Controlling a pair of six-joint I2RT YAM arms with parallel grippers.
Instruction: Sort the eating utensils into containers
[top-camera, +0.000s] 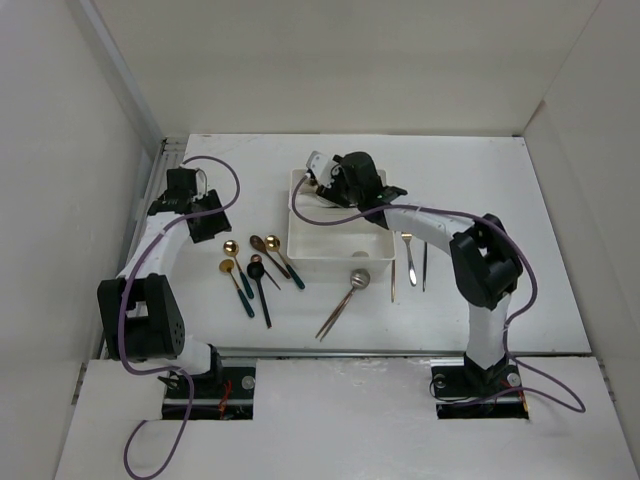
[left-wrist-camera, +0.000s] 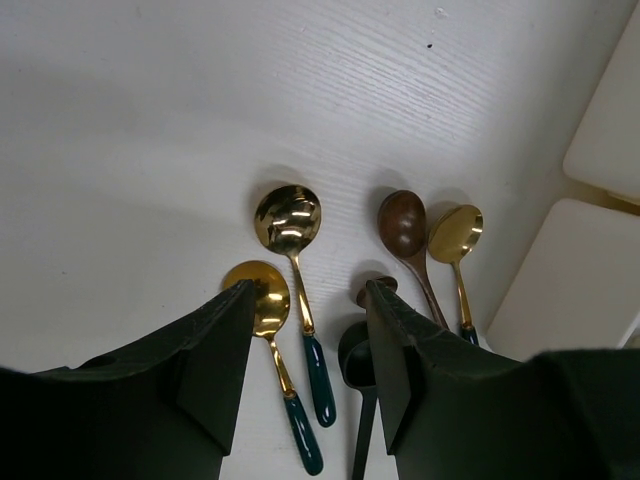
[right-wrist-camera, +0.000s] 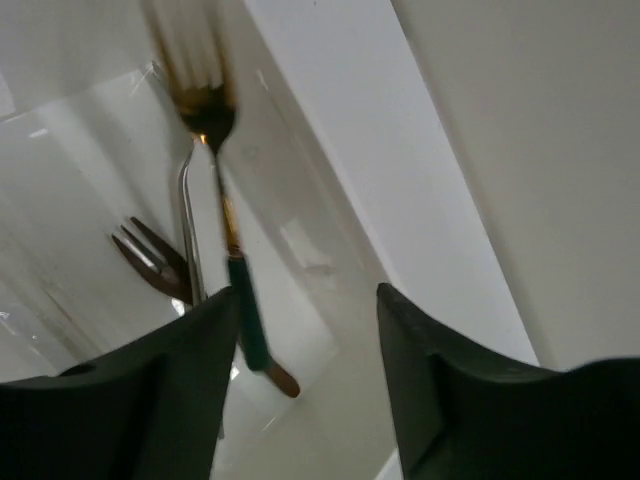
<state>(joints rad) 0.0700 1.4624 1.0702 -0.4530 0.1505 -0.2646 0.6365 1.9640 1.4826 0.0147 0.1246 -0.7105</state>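
Note:
My right gripper (top-camera: 330, 190) (right-wrist-camera: 308, 300) hovers open over the far white tray (right-wrist-camera: 330, 330). A gold fork with a dark green handle (right-wrist-camera: 238, 300) shows blurred by the left finger, free of the jaws. Below it in the tray lie a brown fork (right-wrist-camera: 150, 255) and a silver utensil (right-wrist-camera: 186, 220). My left gripper (top-camera: 210, 225) (left-wrist-camera: 310, 300) is open and empty above the spoons on the table. These are two gold spoons with green handles (left-wrist-camera: 288, 220) (left-wrist-camera: 262, 300), a black spoon (left-wrist-camera: 358, 365), a brown spoon (left-wrist-camera: 402, 225) and another gold spoon (left-wrist-camera: 456, 235).
The near white tray (top-camera: 340, 268) adjoins the far one. A silver spoon (top-camera: 358, 278) and a thin utensil (top-camera: 335, 315) lie at its front edge. Three slim utensils (top-camera: 410, 255) lie right of the trays. White walls close in the left and far sides.

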